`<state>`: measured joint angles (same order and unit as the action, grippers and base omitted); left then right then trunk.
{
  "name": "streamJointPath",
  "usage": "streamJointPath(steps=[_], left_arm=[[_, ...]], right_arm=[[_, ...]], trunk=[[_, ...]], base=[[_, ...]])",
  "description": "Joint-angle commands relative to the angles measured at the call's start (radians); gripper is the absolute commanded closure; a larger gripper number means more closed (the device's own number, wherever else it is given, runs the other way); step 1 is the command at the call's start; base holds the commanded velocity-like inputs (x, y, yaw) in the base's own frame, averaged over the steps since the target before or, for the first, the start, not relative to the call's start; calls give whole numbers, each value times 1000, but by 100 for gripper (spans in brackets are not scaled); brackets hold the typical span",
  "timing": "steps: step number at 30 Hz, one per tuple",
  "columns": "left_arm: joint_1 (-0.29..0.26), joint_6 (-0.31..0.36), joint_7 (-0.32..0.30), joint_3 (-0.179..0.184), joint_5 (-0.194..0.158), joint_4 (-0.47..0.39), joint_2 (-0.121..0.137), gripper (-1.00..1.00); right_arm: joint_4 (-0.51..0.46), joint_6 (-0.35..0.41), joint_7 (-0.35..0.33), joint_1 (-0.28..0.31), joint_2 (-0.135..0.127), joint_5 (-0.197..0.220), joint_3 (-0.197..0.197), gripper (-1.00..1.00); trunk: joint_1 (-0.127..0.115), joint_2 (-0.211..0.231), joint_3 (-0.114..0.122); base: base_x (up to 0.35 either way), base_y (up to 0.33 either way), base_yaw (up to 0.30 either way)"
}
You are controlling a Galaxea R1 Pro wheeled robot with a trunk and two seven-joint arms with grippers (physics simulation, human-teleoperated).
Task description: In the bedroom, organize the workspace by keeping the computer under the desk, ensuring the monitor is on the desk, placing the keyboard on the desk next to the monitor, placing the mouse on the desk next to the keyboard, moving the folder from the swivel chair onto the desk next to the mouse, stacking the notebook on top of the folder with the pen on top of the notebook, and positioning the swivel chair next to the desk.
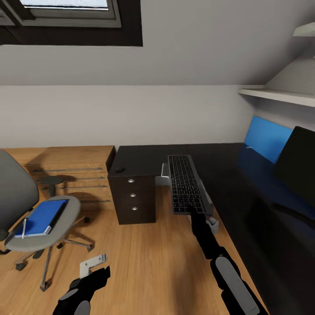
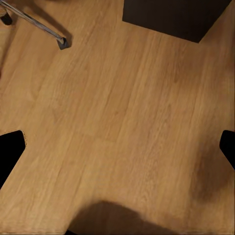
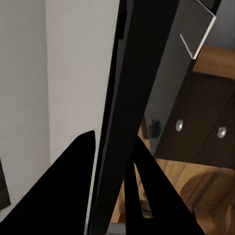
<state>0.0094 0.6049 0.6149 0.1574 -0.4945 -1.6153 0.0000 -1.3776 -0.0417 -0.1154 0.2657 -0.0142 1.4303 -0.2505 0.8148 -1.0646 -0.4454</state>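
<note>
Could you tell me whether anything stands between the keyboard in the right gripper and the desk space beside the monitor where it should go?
Nothing visible does. The right gripper holds the keyboard by its near end over the edge of the desk, and the black desktop between it and the monitor looks bare. The mouse sits off to the left.

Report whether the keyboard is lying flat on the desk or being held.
Held: the right end effector grips the keyboard by its near end, over the desk edge.
</note>
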Motion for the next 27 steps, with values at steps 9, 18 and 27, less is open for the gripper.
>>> streamJointPath(steps=[9,18,27], left_arm=[[0,0,9,1,-10,-2,0,-100],[0,1,13,7,-9,-2,-1,-100],[0,2,14,11,-7,-2,-2,-100]], right_arm=[[1,-4,-5,1,-1,13,11,100],[5,-3,-6,1,-5,13,20,100],[7,-3,-8,1,-20,15,18,100]], trunk=[[-35,63,27],[-70,126,56],[-104,189,84]], base=[[-335,-5,0],[-302,-168,0],[-225,-287,0]])
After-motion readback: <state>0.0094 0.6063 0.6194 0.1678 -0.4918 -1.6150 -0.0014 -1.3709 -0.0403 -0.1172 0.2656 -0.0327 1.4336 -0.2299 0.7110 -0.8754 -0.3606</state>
